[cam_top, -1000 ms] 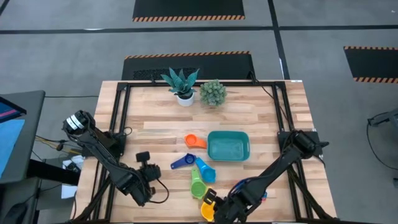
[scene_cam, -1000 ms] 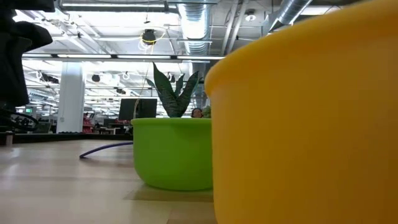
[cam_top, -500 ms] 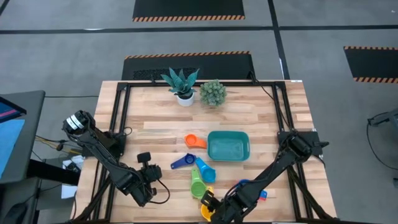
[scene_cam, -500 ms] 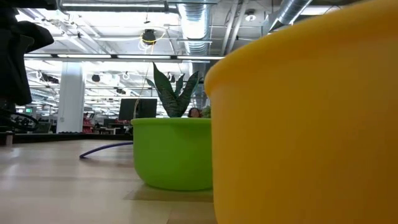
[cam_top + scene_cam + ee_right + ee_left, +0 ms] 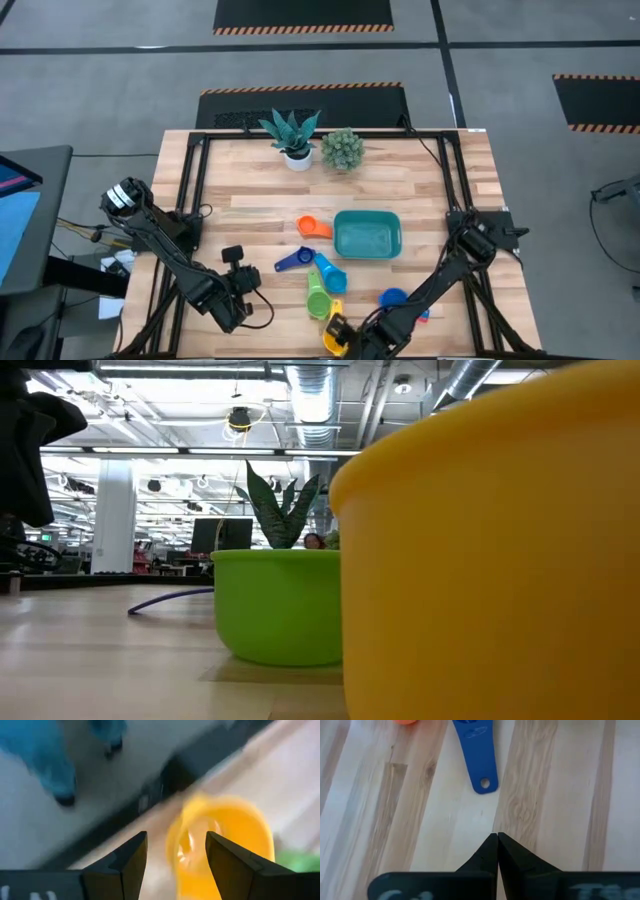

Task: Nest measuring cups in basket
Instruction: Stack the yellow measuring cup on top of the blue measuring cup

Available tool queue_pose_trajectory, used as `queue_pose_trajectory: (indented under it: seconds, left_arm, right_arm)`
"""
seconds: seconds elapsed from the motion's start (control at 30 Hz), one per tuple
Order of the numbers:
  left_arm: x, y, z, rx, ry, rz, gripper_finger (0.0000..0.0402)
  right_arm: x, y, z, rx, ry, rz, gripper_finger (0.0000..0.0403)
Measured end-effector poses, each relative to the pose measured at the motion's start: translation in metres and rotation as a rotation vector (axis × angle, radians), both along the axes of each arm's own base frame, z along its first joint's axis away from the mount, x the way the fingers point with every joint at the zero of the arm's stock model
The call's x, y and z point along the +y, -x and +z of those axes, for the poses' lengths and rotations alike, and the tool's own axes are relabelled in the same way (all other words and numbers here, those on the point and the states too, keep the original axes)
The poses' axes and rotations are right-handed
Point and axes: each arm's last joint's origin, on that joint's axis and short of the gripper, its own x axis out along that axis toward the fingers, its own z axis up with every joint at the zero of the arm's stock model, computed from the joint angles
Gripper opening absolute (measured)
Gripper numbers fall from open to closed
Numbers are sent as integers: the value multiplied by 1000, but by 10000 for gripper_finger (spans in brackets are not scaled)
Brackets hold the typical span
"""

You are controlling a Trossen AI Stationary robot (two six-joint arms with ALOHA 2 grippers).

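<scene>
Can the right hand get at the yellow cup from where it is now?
Probably yes. The open right hand is right at the yellow cup, with nothing between them.

A wooden table (image 5: 250, 215) carries scattered measuring cups (image 5: 318, 281), a teal basket (image 5: 367, 236) and two potted plants (image 5: 292, 135).

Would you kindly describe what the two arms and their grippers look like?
Both arms are dark, jointed and slim. The left arm has a pale round cap near its base and loose cables. The left gripper has black, wedge-shaped fingers; the right gripper has broader black fingers.
</scene>
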Motion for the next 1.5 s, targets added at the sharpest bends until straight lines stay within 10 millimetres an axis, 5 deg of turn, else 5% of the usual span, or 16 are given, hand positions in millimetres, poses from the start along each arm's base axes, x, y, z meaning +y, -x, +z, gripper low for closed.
queue_pose_trajectory:
  seconds: [0.67, 0.83, 1.07, 1.3, 1.5]
  left_arm:
    - [-3, -3, 1, -25, 17, -24, 0]
    - [-3, -3, 1, -24, 15, -28, 0]
    - [-4, -4, 1, -30, 17, -45, 0]
    - [-4, -4, 1, -30, 17, -44, 0]
    - [-4, -4, 1, -33, 21, -39, 0]
  right_arm:
    - [-4, -4, -14, 70, -23, -163, 215]
    - [-6, -4, -12, 87, -62, -257, 161]
    - [-7, -2, -13, 139, -109, -396, 29]
    - [5, 1, 9, 152, -159, -468, 10]
    - [4, 0, 58, 83, -139, -672, 8]
